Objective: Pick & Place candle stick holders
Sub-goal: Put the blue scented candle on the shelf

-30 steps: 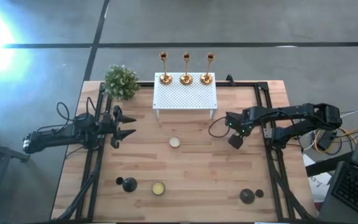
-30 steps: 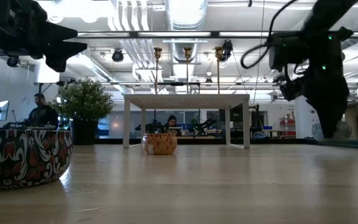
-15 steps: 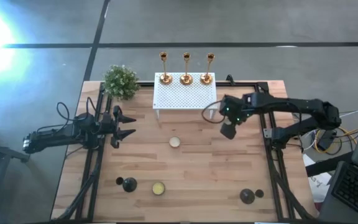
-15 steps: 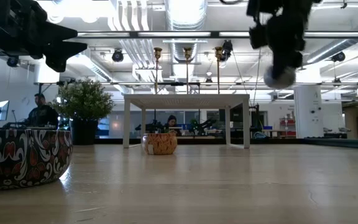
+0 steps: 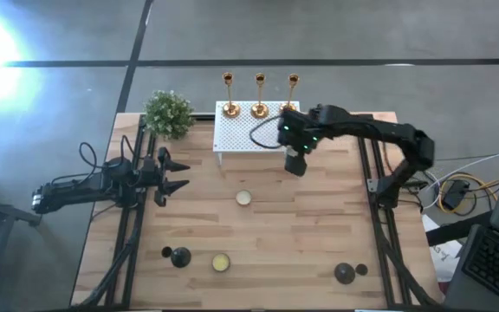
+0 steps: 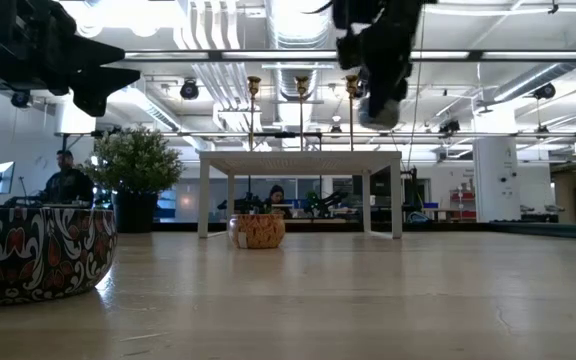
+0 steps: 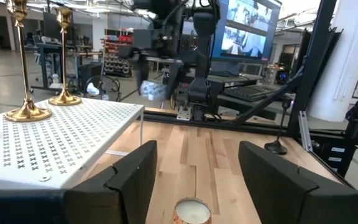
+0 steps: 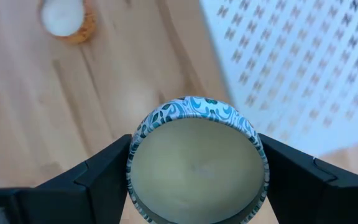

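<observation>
Left end effector (image 5: 180, 173) — fingers spread, arm lying level at the frame's left. Right end effector (image 5: 296, 165) — upper centre, fingers clamped, arm stretched leftward.

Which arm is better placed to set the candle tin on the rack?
Right. The right gripper already holds the blue-patterned candle tin at the white rack edge; the left gripper waits open, empty, off to the side.

A blue patterned candle tin (image 8: 196, 160) is sitting right between the jaws, a white rack (image 5: 256, 132) is lying just beyond them, and a small plant (image 5: 169, 113) is standing far off.
</observation>
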Robot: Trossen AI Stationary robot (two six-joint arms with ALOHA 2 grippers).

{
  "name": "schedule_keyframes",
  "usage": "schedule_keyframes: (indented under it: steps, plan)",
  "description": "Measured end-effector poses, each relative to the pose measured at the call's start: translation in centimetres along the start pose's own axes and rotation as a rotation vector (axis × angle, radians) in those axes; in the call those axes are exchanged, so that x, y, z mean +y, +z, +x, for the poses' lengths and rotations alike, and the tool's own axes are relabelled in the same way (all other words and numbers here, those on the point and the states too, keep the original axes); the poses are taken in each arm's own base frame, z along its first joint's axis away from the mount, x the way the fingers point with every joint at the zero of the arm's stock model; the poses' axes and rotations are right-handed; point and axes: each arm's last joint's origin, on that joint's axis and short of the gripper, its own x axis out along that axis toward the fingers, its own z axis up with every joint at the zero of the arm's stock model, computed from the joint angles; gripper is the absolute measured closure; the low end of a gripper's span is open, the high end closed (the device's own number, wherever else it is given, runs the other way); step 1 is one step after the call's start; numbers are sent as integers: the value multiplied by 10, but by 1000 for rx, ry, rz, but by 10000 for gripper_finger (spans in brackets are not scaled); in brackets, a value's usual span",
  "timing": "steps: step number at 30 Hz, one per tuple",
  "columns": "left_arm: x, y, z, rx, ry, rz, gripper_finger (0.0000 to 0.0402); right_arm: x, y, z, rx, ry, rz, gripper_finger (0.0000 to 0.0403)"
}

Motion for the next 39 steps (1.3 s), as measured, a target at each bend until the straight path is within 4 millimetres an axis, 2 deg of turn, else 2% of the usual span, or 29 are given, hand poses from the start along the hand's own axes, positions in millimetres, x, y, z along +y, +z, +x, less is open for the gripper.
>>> schedule_keyframes:
  steps: [5, 11, 23, 27, 33, 39]
  plan:
    - [0, -1, 0, 13, 1, -1, 170, -15, 24, 12, 43, -11, -45, 114]
    - [0, -1, 0, 13, 1, -1, 170, -29, 46, 17, 42, -14, -81, 114]
    - [0, -1, 0, 13, 2, 0, 170, -44, 80, 37, 83, 10, -134, 114]
    - [0, -2, 0, 21, 2, -1, 170, -47, 82, 44, 116, 11, -131, 114]
    - [0, -3, 0, 25, 3, -1, 170, -52, 83, 45, 111, 6, -123, 112]
    - [0, -3, 0, 25, 3, -6, 170, -55, 82, 45, 121, -4, -109, 83]
